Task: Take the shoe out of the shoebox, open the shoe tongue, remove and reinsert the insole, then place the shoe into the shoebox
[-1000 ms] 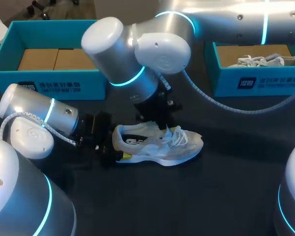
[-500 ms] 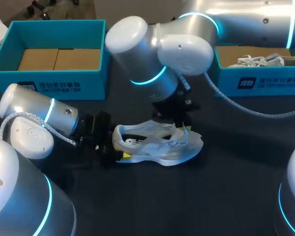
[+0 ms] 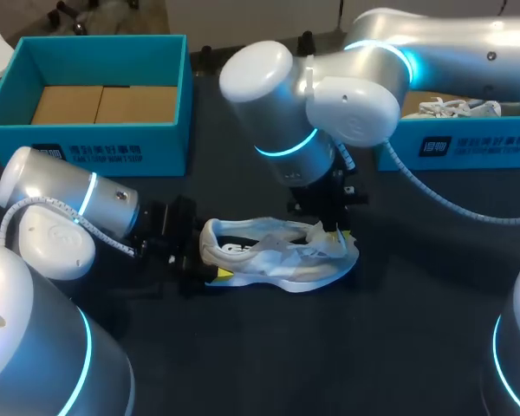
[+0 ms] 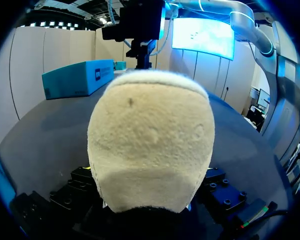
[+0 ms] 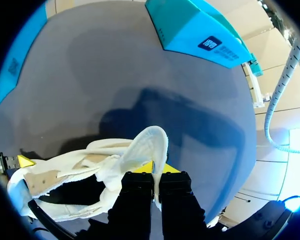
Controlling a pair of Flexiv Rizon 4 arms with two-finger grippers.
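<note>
The right gripper pinches the tongue of the shoe, opening it; next, let go of it (left gripper: grip cannot be told).

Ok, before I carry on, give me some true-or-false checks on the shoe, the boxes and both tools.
1. The white mesh trainer lies on the dark table, outside both boxes. True.
2. The teal cardboard shoebox on the left holds a second shoe. False: only brown cardboard shows inside it. The other shoe is in the right teal box.
3. The right tool pinches a pale flap at the trainer's opening. True.
4. The left tool is at the trainer's toe. False: it is at the heel.
</note>
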